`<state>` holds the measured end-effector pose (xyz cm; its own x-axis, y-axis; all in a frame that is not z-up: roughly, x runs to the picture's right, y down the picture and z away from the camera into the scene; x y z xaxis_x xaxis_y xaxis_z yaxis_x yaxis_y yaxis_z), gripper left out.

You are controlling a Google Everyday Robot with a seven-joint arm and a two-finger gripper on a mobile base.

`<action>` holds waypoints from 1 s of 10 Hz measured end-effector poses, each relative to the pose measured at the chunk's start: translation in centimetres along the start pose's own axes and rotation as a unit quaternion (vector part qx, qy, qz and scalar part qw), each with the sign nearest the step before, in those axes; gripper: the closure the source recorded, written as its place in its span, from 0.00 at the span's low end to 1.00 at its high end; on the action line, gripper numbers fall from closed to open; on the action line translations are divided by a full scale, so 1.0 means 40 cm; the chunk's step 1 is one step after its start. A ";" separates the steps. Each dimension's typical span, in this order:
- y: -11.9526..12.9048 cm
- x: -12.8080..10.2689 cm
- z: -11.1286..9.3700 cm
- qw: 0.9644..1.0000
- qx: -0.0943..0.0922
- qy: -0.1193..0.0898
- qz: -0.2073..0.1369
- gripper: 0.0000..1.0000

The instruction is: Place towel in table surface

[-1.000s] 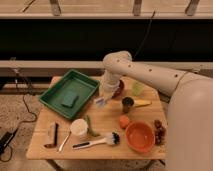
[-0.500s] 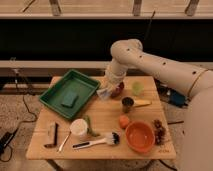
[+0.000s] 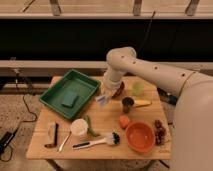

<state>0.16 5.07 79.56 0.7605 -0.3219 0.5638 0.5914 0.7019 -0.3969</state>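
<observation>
A teal folded cloth, the towel as far as I can tell, lies inside the green tray on the left of the wooden table. My gripper hangs just off the tray's right edge, well above the table top, at the end of the white arm that reaches in from the right. A pale bluish patch shows at the gripper's tip. I cannot tell whether it is part of the gripper or something held.
Behind the gripper is a dark red bowl. To the right are a green cup, a dark cup, a yellow item, an orange bowl and dark grapes. In front are a white cup, a brush and a wooden block.
The arm's elbow has swung to the right. The gripper rose a little and hangs beside the tray's right edge.
</observation>
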 end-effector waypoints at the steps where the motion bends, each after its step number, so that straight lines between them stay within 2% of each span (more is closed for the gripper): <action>1: 0.009 0.001 0.058 1.000 -0.016 -0.003 0.001 1.00; 4: 0.016 0.005 0.184 0.998 -0.054 -0.006 0.007 1.00; 6: 0.007 0.005 0.215 0.998 -0.067 -0.001 0.006 1.00; 10: -0.018 0.003 0.284 0.995 -0.097 0.024 -0.005 1.00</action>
<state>-3.22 11.74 88.14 0.7641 -0.3613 0.5344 0.6354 0.5643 -0.5270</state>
